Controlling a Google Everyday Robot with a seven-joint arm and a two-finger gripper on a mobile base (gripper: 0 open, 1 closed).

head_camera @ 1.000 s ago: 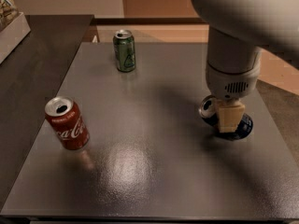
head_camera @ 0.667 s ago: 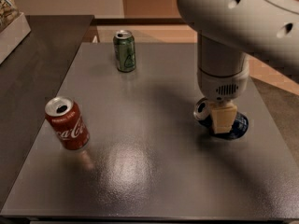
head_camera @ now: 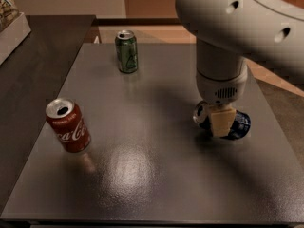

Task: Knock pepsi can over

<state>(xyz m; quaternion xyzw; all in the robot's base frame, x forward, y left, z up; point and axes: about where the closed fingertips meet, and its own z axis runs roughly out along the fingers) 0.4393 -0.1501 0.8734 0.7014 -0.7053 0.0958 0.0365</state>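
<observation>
Grey table (head_camera: pixel 142 184): navy aluminium pepsi can (head_camera: pixel 240 125) lies at right under gripper (head_camera: pixel 222 122); jaws unreadable. Likely light, slick; nudge sidewall.

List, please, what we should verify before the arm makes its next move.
1. pepsi can lying on its side: ok.
2. tool right over the pepsi can: ok.
3. Whether the tool touches the pepsi can: cannot tell.
4. Coca-Cola can standing, far left: ok.
5. green can standing at the back: ok.
6. pepsi can inside the table edge: ok.
</observation>
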